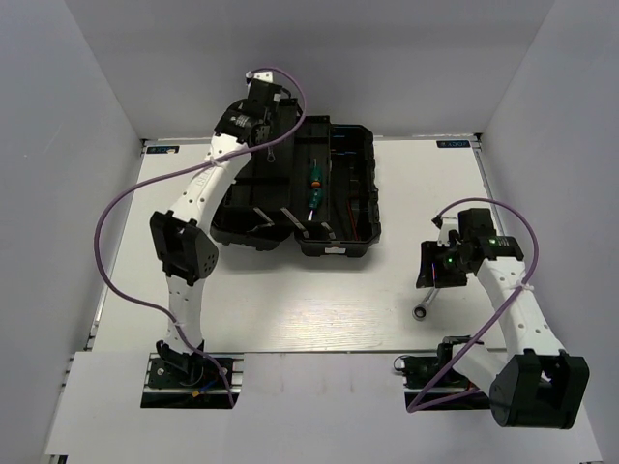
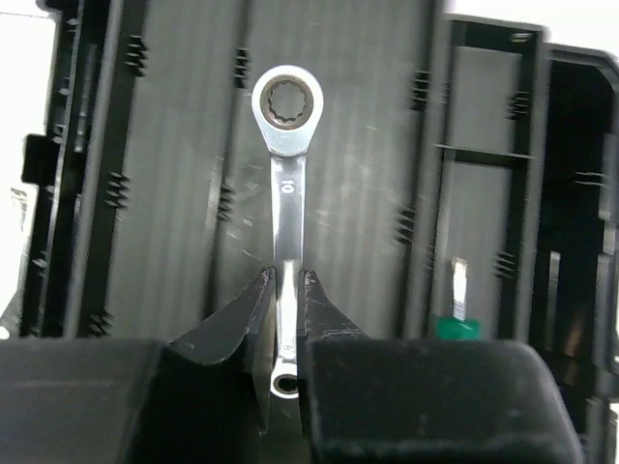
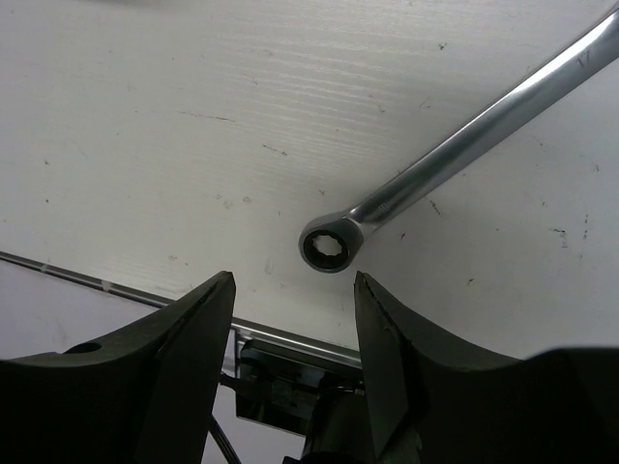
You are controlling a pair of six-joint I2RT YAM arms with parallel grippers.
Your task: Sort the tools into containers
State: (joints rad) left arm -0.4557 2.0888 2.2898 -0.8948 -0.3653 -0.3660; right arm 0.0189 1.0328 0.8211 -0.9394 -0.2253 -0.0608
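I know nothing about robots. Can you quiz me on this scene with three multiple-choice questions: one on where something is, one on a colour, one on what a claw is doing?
1. Where is the loose wrench?
A) on the white table
B) in a blue bin
C) on a shelf

2. What colour are the screwdriver handles in the black case?
A) red
B) green
C) yellow

3. The left gripper is:
A) open and empty
B) shut on a silver wrench
C) shut on a screwdriver

Answers:
1 A: it lies on the white table, below the open right gripper.
2 B: the top view shows them green.
3 B: its jaws pinch the wrench's shaft above the case.
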